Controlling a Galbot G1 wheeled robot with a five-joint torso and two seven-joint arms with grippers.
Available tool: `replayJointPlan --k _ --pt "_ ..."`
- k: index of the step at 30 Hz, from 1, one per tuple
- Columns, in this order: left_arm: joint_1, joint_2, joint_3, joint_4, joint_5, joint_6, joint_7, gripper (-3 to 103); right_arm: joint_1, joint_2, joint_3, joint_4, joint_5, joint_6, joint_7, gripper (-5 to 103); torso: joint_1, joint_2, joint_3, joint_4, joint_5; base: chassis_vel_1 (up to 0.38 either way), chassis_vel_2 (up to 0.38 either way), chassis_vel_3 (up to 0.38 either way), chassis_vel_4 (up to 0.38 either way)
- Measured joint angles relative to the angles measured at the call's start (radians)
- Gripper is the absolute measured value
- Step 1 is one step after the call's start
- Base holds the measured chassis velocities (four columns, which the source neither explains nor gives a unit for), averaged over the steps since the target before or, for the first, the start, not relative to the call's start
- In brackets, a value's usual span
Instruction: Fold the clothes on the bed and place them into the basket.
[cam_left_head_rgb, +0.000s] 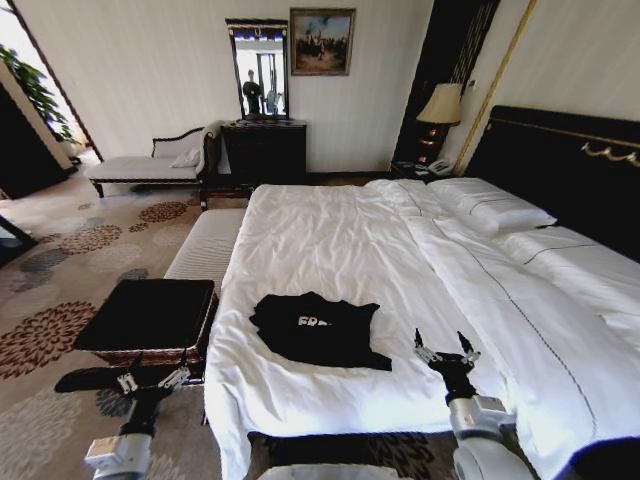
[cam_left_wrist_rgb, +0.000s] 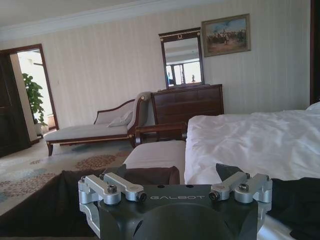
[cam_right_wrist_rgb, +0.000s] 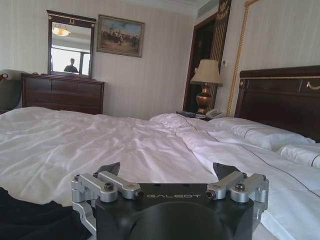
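T-shirt (cam_left_head_rgb: 318, 330) unfolded on bed (cam_left_head_rgb: 330, 250); left gripper (cam_left_head_rgb: 150, 378), right gripper (cam_left_head_rgb: 446, 352) spread apart.

t-shirt (cam_left_head_rgb: 318, 328): matt black cloth, soft, creased, white printed letters.
bed (cam_left_head_rgb: 340, 250): white cloth duvet, smooth weave with rumpled folds, slight sheen.
headboard (cam_left_head_rgb: 560, 165): dark wood, semi-gloss, gold metal-look trim.
basket (cam_left_head_rgb: 150, 318): brown woven wicker sides, rough; matt black inside.
bench (cam_left_head_rgb: 205, 245): pale striped upholstery cloth.
left gripper (cam_left_wrist_rgb: 175, 192): dark matt casing, brushed silver metal links and screws; jaws dark.
right gripper (cam_right_wrist_rgb: 170, 187): same finish.
dresser (cam_left_wrist_rgb: 187, 102): polished dark wood.
carpet (cam_left_head_rgb: 60, 270): patterned pile.
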Motion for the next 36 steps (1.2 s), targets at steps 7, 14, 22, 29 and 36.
replayJointPlan --k 7,14,22,29,36 --pt "-0.003 0.001 0.009 0.016 0.008 0.0 -0.001 100 0.036 -0.067 -0.024 0.017 0.274 -0.141 0.043 100 0.0 0.0 0.0 0.0001 -0.0001 -0.02 0.02 0.024 -0.022" --pt "-0.017 0.018 0.04 0.029 0.019 0.008 -0.001 100 0.198 -0.233 -0.017 0.018 0.774 -0.419 0.121 100 -0.001 0.0 0.0 -0.0001 0.0003 0.0 0.0 0.0 0.0" --pt "-0.039 0.079 0.104 0.001 0.036 0.04 -0.004 100 0.479 -0.434 -0.126 -0.24 1.107 -0.598 0.139 100 0.0 0.0 0.0 -0.0002 0.0 0.0 0.0 0.0 0.0" --pt "-0.066 0.103 0.195 -0.03 0.049 0.077 -0.016 100 0.685 -0.431 -0.218 -0.479 1.156 -0.618 0.112 100 0.0 0.0 0.0 0.0001 0.0001 0.0 0.0 0.0 0.0" --pt "-0.06 0.144 0.252 -0.011 0.105 0.079 -0.022 100 0.882 -0.393 -0.305 -0.759 1.175 -0.646 0.054 100 0.0 0.0 0.0 0.0 0.0 0.0 0.0 0.0 0.0"
